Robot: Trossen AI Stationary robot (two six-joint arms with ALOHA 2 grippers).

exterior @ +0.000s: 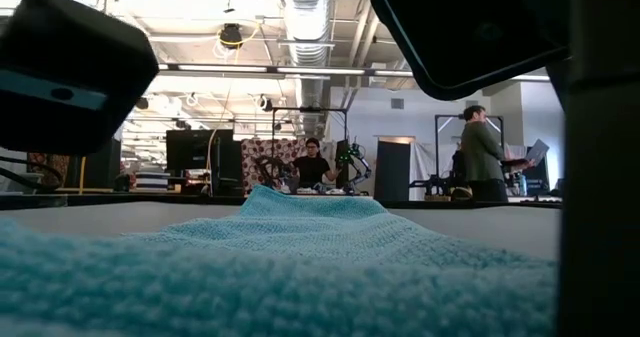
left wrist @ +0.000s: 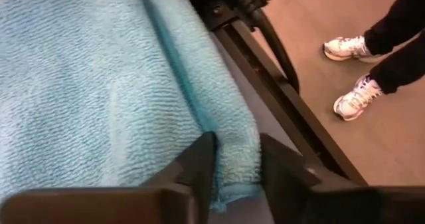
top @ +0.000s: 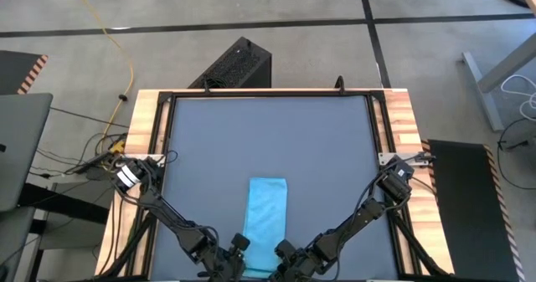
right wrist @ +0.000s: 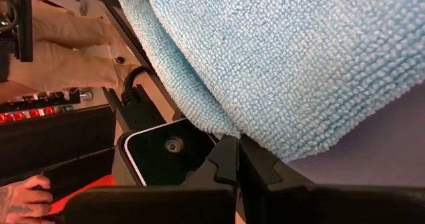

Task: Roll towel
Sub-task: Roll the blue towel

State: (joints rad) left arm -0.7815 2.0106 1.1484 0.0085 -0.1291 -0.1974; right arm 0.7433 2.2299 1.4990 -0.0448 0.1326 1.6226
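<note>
The light blue towel (top: 268, 211) lies flat as a long strip on the dark grey tabletop (top: 268, 140), near its near edge; it fills the foreground of the low view (exterior: 300, 257). My left gripper (top: 239, 250) and my right gripper (top: 286, 252) are at the towel's near end, one at each near corner. Only the right one is shut on the towel there; the left one is still closing. In the left wrist view the near edge (left wrist: 199, 84) stands up as a raised ridge along the towel's end. My left gripper is closing on the towel's near edge close to its left near corner (left wrist: 236, 159), which lies between its two still-parted fingers, which lie across the edge. The cloth bulges up between the fingers; the rest lies on the table. Whether one layer or several, I cannot tell. My right gripper pinches the towel's near edge close to its right near corner (right wrist: 247, 132) between its two nearly closed fingertips. The edge is raised a little off the tabletop there and curls over, while the rest of the towel lies flat.
The table's black frame rail (left wrist: 292, 111) runs just beside the grippers at the near edge. A person's shoes (left wrist: 352, 71) stand on the floor beyond it. A black box (top: 239, 64) stands past the far edge. People stand in the room behind (exterior: 482, 152).
</note>
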